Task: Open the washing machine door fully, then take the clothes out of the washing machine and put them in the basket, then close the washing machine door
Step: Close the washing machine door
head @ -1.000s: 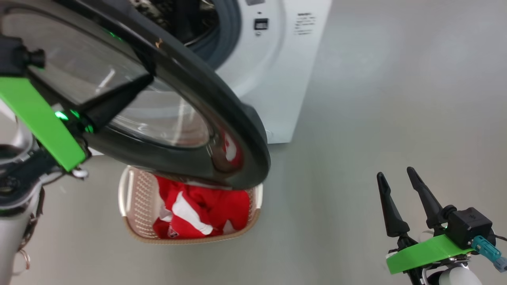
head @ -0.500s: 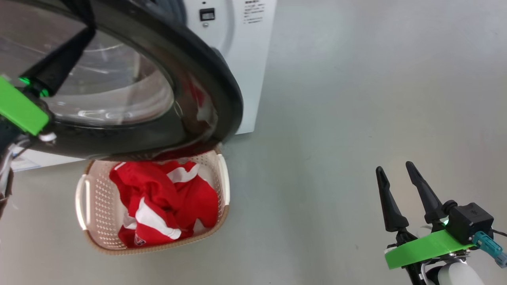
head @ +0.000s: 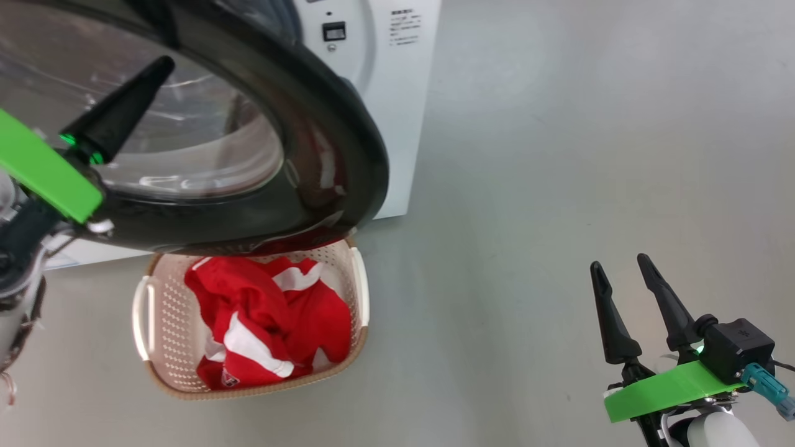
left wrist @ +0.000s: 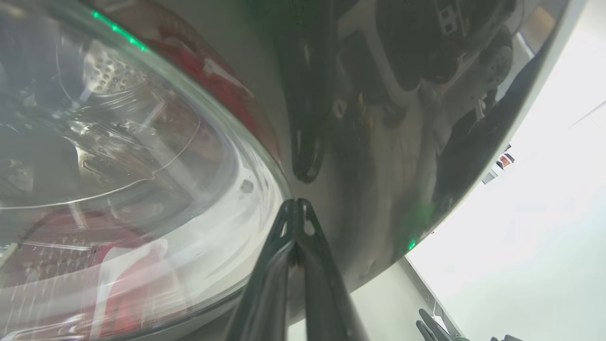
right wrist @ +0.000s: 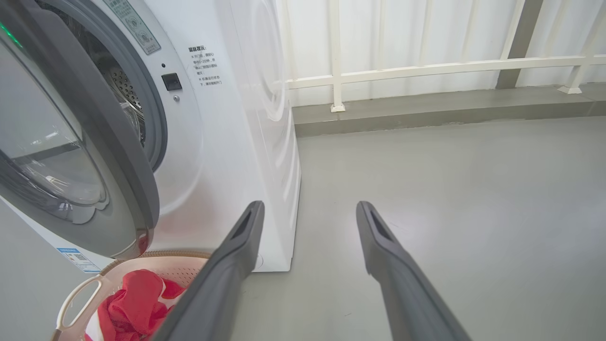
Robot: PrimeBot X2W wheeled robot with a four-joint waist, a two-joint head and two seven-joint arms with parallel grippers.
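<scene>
Overhead, door [head: 348, 155] overhangs basket [head: 168, 323].

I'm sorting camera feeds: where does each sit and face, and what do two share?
Head view: robot's head, looking down at the large round glossy black washing machine door and cream perforated plastic basket of red-and-white fabric clothes; shut left gripper, open right gripper show.
Left wrist view: left wrist, facing the door's clear glass window close up, along shut fingers.
Right wrist view: right wrist, facing the big white front-loading washing machine, between open fingers.
Shared: head and right wrist views both show door, basket, clothes.
</scene>
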